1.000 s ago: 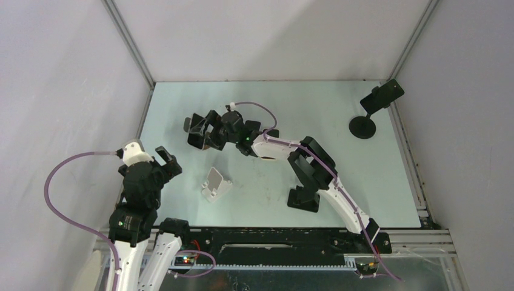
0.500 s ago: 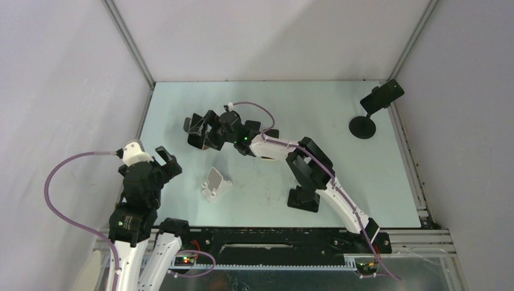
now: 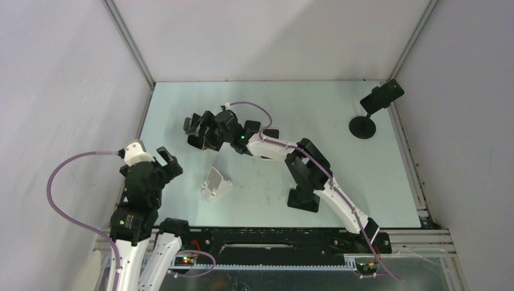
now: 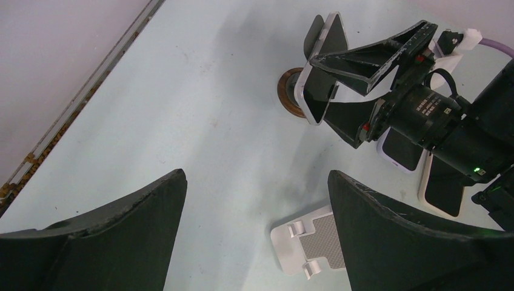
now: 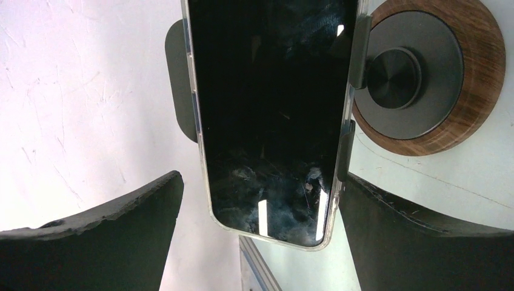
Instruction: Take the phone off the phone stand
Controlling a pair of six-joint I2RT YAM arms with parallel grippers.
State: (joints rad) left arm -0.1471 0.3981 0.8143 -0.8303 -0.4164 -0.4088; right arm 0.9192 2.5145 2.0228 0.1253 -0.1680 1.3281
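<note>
reaching from its base at the near right, the right arm (image 3: 315, 176) stretches diagonally across the table (image 3: 315, 100) toward left of centre, its elbow bent low over the surface and its wrist turned so that the right gripper (image 3: 195, 132) points leftward. its two dark fingers (image 5: 91, 242) stand wide apart, one on each side of the phone (image 5: 273, 91), with the phone's lower end in the gap between them. in the right wrist view a strip of white wall shows between the case and the finger on the left of that view; on the other side i cannot tell whether the finger touches. the phone sits in the phone stand (image 5: 424, 79), left of centre on the table, gripped by small dark side clamps beside a round base with a wood-coloured rim. its screen is dark and smudged inside a clear case, with only streaks of reflected light on it. a green light (image 4: 476, 170) glows on the right wrist, and the white print on the motor ring (image 4: 427, 109) nearby is too small to read. the left arm (image 3: 136, 200) stands more upright at the near left, folded back on itself, with a purple cable (image 3: 57, 182) looping from it. the left gripper (image 3: 166, 160) hangs above bare table with its fingers spread wide and nothing between them. a white stand (image 3: 215, 185) lies on the table between the two grippers, and a black stand (image 3: 362, 127) carrying a dark slab is in the far right corner.
</note>
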